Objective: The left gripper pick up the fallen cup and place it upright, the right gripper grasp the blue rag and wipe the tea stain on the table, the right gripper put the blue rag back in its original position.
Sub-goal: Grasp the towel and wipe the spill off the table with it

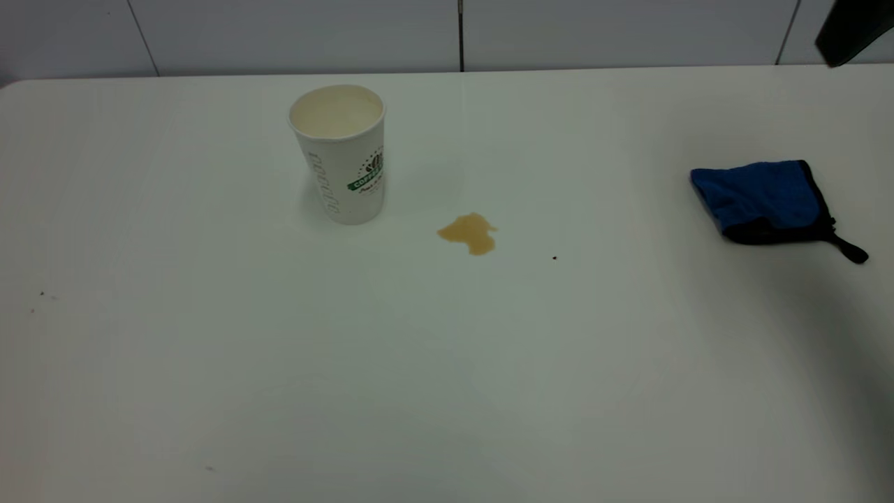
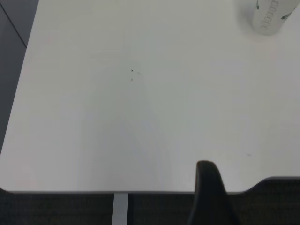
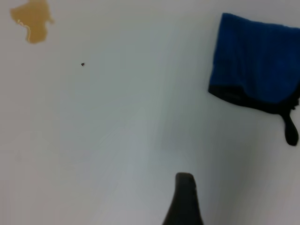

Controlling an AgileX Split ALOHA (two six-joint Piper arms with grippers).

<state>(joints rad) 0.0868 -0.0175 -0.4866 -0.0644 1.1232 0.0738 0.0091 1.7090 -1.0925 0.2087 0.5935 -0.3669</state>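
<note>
The cup point(image 1: 338, 152) stands upright on the table point(image 1: 349, 363), left of centre, mouth up; its base also shows in the left wrist view point(image 2: 268, 18). The tea stain point(image 1: 469, 232) lies on the table just right of the cup and shows in the right wrist view point(image 3: 32, 18). The blue rag point(image 1: 763, 200) lies folded near the table's right edge, loop tail pointing right; it also shows in the right wrist view point(image 3: 255, 61). My left gripper point(image 2: 208, 190) hovers over the table's near left corner, far from the cup. My right gripper point(image 3: 184, 199) hovers high above the table, touching nothing.
A dark part of the right arm point(image 1: 852, 28) shows at the top right corner, above and behind the rag. A tiny dark speck point(image 1: 554, 258) lies right of the stain. A tiled wall runs behind the table's far edge. The table's edge and corner show in the left wrist view point(image 2: 61, 191).
</note>
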